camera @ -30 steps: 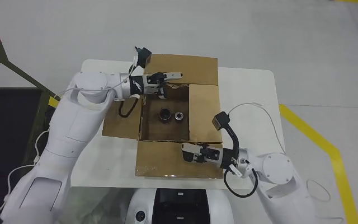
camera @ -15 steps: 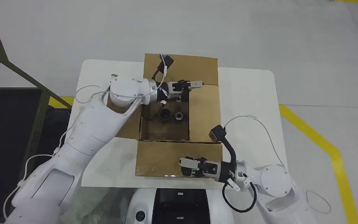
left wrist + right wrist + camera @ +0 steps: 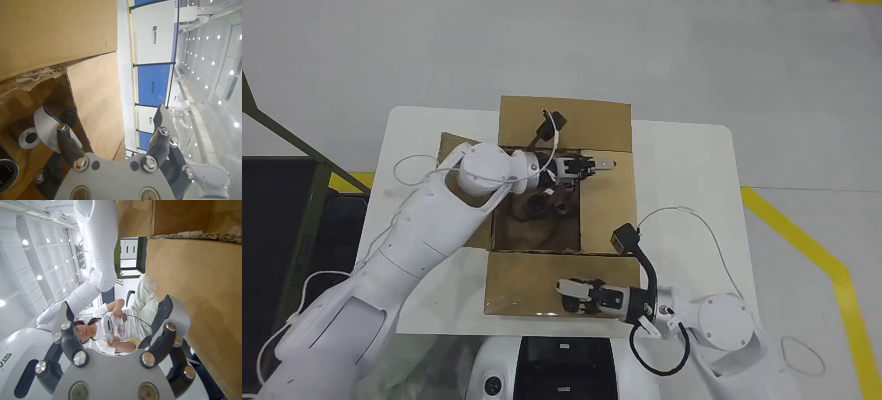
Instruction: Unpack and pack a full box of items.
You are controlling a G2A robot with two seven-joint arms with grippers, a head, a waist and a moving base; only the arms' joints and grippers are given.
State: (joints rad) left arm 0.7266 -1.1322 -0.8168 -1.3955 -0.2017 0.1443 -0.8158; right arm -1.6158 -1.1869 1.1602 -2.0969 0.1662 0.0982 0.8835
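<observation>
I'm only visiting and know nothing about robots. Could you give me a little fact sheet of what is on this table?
Surface: white table
Container: cardboard box, open, flaps spread out except the right one, folded in over part of the opening
Contents: round parts on the box bottom
Left arm: left gripper open, at a far corner of the box opening
Right arm: right gripper open, over the near flap

Large indoor test hall: high white ceiling (image 3: 213, 106) with rows of spotlights (image 3: 206, 87), blue-and-white partition panels (image 3: 152, 87), grey floor (image 3: 742, 60) with yellow line (image 3: 802, 235).
</observation>
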